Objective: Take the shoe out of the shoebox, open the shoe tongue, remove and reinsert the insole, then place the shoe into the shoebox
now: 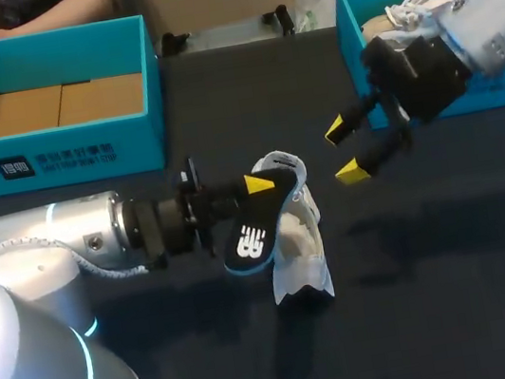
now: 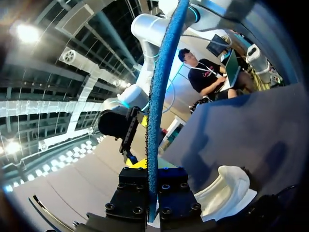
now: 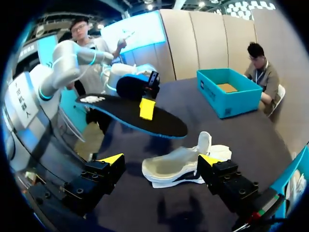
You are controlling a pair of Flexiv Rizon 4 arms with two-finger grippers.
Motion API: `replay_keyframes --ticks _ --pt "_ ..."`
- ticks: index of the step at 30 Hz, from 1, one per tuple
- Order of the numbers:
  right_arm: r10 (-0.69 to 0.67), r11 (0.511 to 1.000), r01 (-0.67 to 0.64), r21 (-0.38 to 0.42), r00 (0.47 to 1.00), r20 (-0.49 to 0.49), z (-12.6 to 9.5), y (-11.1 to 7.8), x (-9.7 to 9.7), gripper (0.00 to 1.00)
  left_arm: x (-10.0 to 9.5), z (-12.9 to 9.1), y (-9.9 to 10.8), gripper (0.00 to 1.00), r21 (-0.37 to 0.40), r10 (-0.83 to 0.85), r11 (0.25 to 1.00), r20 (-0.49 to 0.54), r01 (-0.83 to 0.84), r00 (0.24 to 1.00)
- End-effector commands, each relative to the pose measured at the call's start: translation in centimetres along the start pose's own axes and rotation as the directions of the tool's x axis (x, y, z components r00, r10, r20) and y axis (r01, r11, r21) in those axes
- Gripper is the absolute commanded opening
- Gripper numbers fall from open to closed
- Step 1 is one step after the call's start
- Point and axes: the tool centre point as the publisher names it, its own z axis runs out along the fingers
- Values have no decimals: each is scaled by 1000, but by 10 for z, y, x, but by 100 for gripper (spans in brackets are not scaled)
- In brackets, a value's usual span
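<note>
The left gripper (image 1: 254, 189) is clamped on the black insole (image 1: 252, 237) and holds it in the air over the white shoe (image 1: 299, 254) (its blue rim shows edge-on in the left wrist view). The shoe lies on the dark table (image 1: 426, 316), out of both boxes. The right gripper (image 1: 347, 150) hovers nearby, its 2 fingers spread wide and holding nothing. 2 teal boxes stand at the far edge: the left shoebox (image 1: 83, 149) and the right shoebox (image 1: 347, 16).

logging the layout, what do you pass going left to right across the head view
left shoebox → insole gripped in the left tool → shoe → right tool, open → right shoebox
</note>
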Motion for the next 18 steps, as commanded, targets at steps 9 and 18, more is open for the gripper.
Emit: replay_keyframes --ticks 9,18 --pt "-94 996 92 19 985 145 0 -12 11 100 2 -16 -15 0 -23 -126 992 -2 126 992" --pt "-94 996 92 19 985 145 0 -12 11 100 2 -16 -15 0 -23 -126 992 -2 126 992"
